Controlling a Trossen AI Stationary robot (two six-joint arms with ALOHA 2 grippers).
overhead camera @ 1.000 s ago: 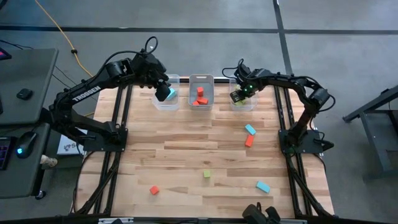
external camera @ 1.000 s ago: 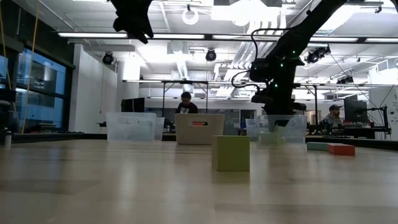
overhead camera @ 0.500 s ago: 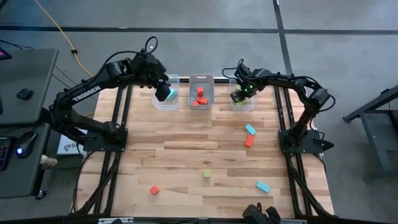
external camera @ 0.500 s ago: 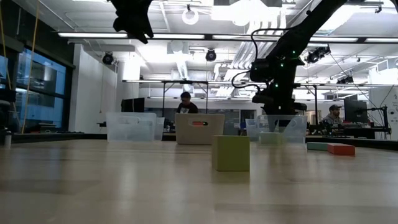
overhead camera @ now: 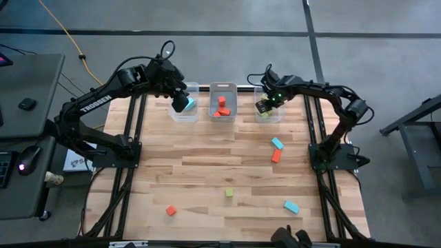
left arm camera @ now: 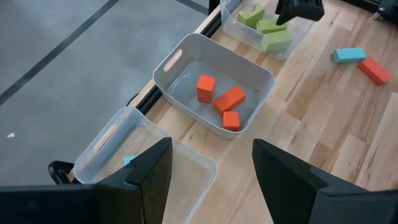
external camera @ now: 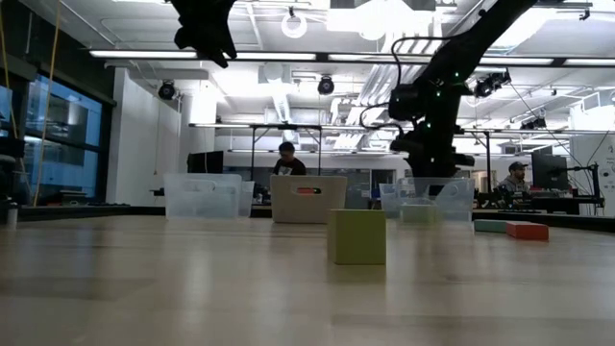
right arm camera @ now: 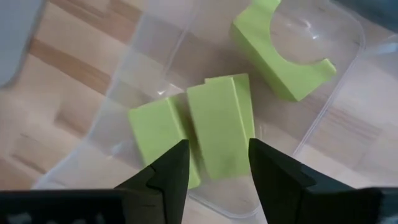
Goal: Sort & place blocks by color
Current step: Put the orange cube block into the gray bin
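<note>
R gripper rose slightly — grip unclear.

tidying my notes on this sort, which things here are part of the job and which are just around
Part of the job:
- lime green blocks in the right clear plastic bin
- red-orange blocks in the middle bin
- loose blocks on the wooden table: light blue block, red-orange block, lime green cube
- left bin

Just around:
- yellow cable
- computer mouse

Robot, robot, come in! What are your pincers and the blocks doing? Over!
Right pincer open, empty, over green bin. Left pincer open over blue bin. Five blocks loose on table, nothing blocking.
</note>
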